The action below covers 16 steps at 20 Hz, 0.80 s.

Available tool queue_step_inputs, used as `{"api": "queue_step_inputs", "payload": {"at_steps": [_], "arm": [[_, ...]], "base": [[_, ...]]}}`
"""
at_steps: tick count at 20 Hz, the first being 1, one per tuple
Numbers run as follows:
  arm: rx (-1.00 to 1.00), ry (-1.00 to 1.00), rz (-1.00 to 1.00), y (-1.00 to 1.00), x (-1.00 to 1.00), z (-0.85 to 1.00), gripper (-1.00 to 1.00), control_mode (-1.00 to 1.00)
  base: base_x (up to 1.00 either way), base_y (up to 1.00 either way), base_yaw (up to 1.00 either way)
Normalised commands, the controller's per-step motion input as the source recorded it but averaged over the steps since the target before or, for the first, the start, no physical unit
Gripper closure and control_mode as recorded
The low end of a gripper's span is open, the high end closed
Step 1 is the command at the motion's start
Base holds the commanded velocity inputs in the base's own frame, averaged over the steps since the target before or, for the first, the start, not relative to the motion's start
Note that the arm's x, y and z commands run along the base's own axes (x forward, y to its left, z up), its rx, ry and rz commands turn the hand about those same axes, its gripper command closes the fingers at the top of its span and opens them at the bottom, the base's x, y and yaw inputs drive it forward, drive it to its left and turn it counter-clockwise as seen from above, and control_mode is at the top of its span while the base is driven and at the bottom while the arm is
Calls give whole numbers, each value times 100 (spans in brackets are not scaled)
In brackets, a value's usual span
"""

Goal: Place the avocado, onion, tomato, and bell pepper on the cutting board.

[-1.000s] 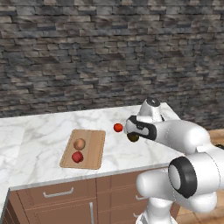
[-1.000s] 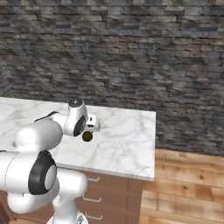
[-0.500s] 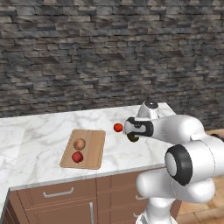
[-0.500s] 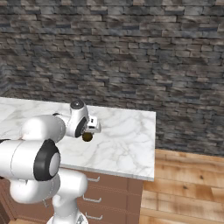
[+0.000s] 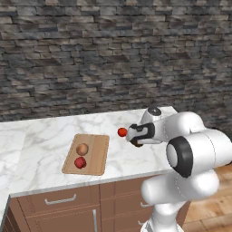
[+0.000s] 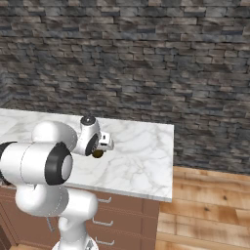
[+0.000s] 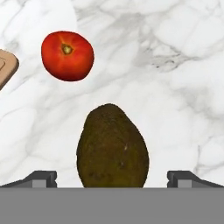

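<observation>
Marble counter (image 5: pixel 41 136): we reach for the avocado (image 7: pixel 112 146).
Our gripper (image 7: pixel 112 178) gapes wide, empty (tomato (image 7: pixel 67 55) at eleven o'clock); next, close.

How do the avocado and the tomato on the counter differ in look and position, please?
The avocado is dark olive-brown, egg-shaped and rough; the tomato is bright red, round and glossy. The avocado lies between the open hand's fingertips, while the tomato sits beyond it, nearer the cutting board. Both rest on the marble counter, off the board.
</observation>
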Motion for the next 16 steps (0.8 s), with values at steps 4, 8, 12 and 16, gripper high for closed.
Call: {"api": "queue_step_inputs", "payload": {"at_steps": [4,8,12,16], "arm": [[0,0,0,0,14,-21,-100,-100],[0,0,0,0,15,-16,-100,-100],[-1,0,0,0,15,-16,-100,-100],[-1,0,0,0,16,-19,100,-100]], "base": [[0,0,0],[0,0,0],[0,0,0],[0,0,0]]}}
